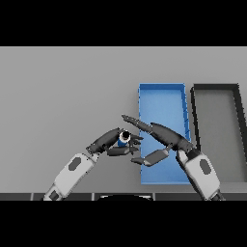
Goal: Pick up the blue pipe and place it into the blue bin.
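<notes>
The blue pipe (pixel 123 139) shows end-on as a small white ring with a dark hole, blue below it, just left of the blue bin (pixel 162 96). My left hand (pixel 110 141) comes in from the lower left, its fingers and thumb curled round the pipe. My right hand (pixel 161 135) reaches in from the lower right over the bin's left wall. Its fingers are straight and point left toward the pipe, and its thumb (pixel 149 157) sticks out below. The right fingertips end close to the pipe; whether they touch it I cannot tell.
A dark grey bin (pixel 195 111) stands directly right of the blue bin, reaching the picture's right edge. The grey table (pixel 62 96) spreads to the left and behind.
</notes>
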Tool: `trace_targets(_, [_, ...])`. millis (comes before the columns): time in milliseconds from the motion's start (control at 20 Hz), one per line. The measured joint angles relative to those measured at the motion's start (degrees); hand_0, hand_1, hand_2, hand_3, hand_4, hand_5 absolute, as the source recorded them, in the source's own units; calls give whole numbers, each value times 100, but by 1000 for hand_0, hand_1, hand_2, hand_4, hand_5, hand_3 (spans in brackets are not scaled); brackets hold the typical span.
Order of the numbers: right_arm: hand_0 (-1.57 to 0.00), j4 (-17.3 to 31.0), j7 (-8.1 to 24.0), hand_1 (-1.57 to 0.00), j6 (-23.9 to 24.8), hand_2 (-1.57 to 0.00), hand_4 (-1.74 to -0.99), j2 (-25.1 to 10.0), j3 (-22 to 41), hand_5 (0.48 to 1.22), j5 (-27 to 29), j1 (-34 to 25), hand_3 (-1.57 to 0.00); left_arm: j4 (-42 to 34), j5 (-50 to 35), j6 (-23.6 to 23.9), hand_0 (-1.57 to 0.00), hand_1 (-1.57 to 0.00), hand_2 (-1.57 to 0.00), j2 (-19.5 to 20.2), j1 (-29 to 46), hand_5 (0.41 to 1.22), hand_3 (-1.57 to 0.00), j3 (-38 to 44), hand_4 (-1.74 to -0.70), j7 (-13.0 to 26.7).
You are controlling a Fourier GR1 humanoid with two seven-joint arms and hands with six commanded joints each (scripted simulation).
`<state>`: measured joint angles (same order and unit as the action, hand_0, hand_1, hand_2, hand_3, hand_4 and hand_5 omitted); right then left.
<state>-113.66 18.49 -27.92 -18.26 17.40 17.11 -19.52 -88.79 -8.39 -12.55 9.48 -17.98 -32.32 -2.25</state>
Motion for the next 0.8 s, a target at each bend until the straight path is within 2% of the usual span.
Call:
trace_targets(50, [1,7,-35,1,-46,1,-1260,9,21,531,38,-85,1,23,29,-27,-1571,-1571,-1571,0,-1,1221,-1469,-2,-1730,-121])
trace_targets(150, [1,261,113,1,-82,1,-1241,253,205,532,-15,-383,1,-30,-28,-74,-1571,-1571,-1571,-6,9,1221,-1494,13,-1732,-189])
trace_targets(250, [1,513,198,1,-122,1,-1226,403,294,520,-134,-585,1,75,-134,-138,-1571,-1571,-1571,-62,-87,1221,-1511,57,-1730,-8])
trace_targets(350, [1,727,273,1,-103,1,-1222,558,331,512,-166,-755,1,102,-159,-228,-1571,-1571,-1571,-35,-60,1221,-1515,62,-1733,-113])
trace_targets(400, [1,835,359,1,-79,-9,-1223,635,329,512,-147,-904,1,71,-163,-223,-1571,-1571,-1571,-24,-76,1221,-1509,70,-1731,-66])
trace_targets(500, [1,1055,368,-13,-143,-42,-1231,768,378,512,-169,-1091,1,42,-121,-233,-1571,-1571,-1571,23,1,1221,-1450,51,-1723,-71])
trace_targets(550, [-14,1153,329,-36,-229,-68,-1241,771,350,516,-112,-1181,-11,54,-153,-268,-1571,-1571,-1571,34,-29,1221,-1474,75,-1720,-22])
trace_targets(600, [-54,1290,366,-83,-309,-115,-1268,818,383,519,-109,-1250,-43,-11,-244,-330,-1571,-1567,-1571,21,18,1221,-1395,64,-1717,-61])
trace_targets(650, [-138,1350,341,-166,-354,-193,-1308,857,386,523,-85,-1327,-106,38,-294,-359,-1496,-1393,-1367,-6,-51,1221,-1150,99,-1630,-10])
trace_targets(700, [-278,1411,387,-313,-411,-329,-1352,876,395,528,-32,-1404,-228,78,-68,-341,-1236,-1120,-1093,6,-86,1221,-920,61,-1613,-248])
trace_targets(750, [-478,1478,444,-500,-467,-500,-1390,900,437,538,-58,-1450,-375,83,199,-230,-993,-895,-875,86,-159,1221,-736,-3,-1587,47])
trace_targets(800, [-697,1438,379,-714,-541,-714,-1453,907,497,551,-55,-1398,-562,58,432,-164,-879,-828,-796,167,-229,1221,-667,-60,-1611,150])
